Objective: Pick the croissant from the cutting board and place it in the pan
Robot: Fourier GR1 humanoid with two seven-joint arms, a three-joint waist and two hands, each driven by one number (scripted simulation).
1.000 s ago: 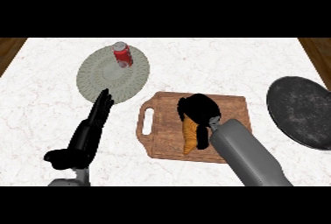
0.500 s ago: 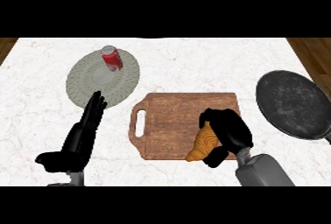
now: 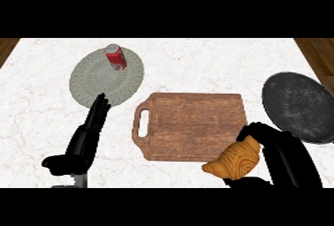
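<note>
R hand [image 3: 285, 152] is clamped round 1 croissant [image 3: 238, 162], a golden, ridged crescent at the palm's left, over the lower-R corner of the 1 wooden cutting board [image 3: 192, 126]. The 1 pan [image 3: 300, 108], dark, round and speckled, sits just beyond that hand's fingers, by the counter's R edge. L hand [image 3: 88, 137] has fingers straight and together. Just past its tips is 1 ribbed grey plate [image 3: 98, 86] w/ 1 red can [image 3: 115, 57]. I see bare white marble counter [image 3: 209, 62] beyond the board.
</note>
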